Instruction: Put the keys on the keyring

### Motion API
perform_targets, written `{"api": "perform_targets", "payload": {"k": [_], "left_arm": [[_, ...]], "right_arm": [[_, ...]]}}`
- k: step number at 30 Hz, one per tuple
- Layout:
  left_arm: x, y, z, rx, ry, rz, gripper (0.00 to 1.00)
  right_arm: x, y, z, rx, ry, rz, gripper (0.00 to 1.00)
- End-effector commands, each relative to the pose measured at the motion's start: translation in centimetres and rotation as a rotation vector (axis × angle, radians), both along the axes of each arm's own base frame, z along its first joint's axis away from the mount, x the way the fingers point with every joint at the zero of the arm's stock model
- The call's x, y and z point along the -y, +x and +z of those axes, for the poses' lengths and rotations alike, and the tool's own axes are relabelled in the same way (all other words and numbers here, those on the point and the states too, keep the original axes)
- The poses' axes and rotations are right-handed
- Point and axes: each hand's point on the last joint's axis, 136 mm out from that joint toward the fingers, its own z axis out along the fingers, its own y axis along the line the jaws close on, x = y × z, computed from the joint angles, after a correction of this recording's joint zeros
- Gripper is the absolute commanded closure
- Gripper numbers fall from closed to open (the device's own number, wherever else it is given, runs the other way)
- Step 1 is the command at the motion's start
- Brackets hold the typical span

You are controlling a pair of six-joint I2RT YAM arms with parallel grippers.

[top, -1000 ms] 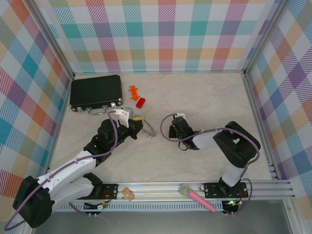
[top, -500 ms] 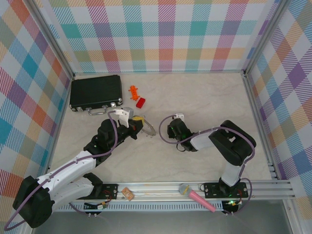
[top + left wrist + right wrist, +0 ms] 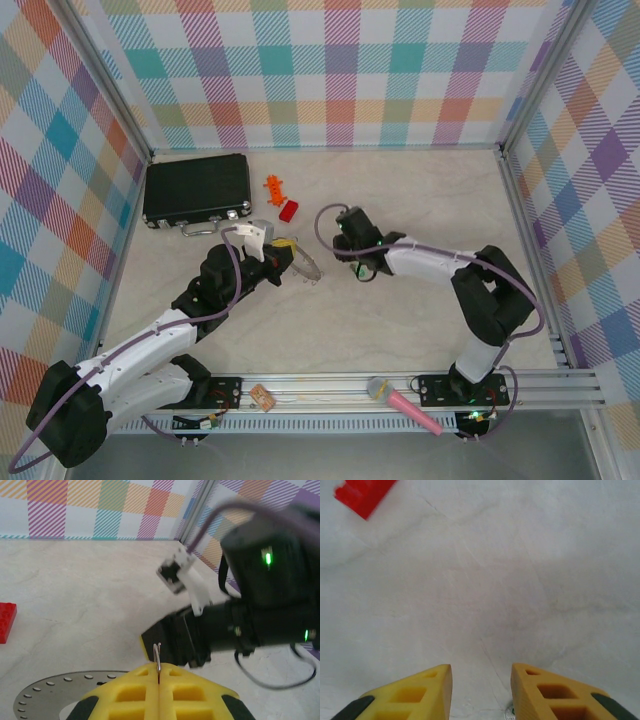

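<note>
My left gripper (image 3: pixel 283 250) (image 3: pixel 158 672) is shut on a thin silver wire loop (image 3: pixel 157 656) that stands up from between its yellow pads. Beside and below it lies the keyring (image 3: pixel 306 268) (image 3: pixel 44 696), a flat grey ring with small holes; I cannot tell whether the loop is joined to it. My right gripper (image 3: pixel 342 232) (image 3: pixel 481 672) hangs open over bare table, holding nothing. A tiny silver bit with a green speck (image 3: pixel 511 711) peeks out by its right finger, too small to tell whether it is the key.
A red block (image 3: pixel 289 210) (image 3: pixel 364 496) and an orange toy piece (image 3: pixel 273 186) lie behind the grippers. A black case (image 3: pixel 196 188) sits at the back left. A pink microphone (image 3: pixel 405 405) rests on the front rail. The right arm's black body (image 3: pixel 250 615) is close in front of the left gripper.
The right arm has stretched out, carrying its gripper back and left toward the red block. The left arm and its wire loop have stayed put.
</note>
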Motion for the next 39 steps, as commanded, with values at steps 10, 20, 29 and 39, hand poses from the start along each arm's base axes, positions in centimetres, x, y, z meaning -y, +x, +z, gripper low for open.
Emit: {"api": "perform_targets", "payload": {"k": [10,20,29,39], "left_arm": [[0.0,-0.4,1.8,0.056,-0.031,-0.005,1.0],[-0.2,-0.5,2.0,0.065,-0.038,0.001,1.0],[-0.1,-0.7,2.3,0.068,-0.051,-0.008,1.0],[0.0,-0.8,2.5,0.071,-0.062,-0.018,1.0]], "right_arm": [[1.2,-3.1,-1.7,-0.594,-0.119,0.218,0.7],[1.7,-3.5,-3.1,-0.788,-0.21,0.259,0.75],[1.8,-3.2,-4.9,-0.863,-0.241,0.265,0.76],[1.8,-2.8,-6.3,-0.904,-0.22,0.256,0.83]]}}
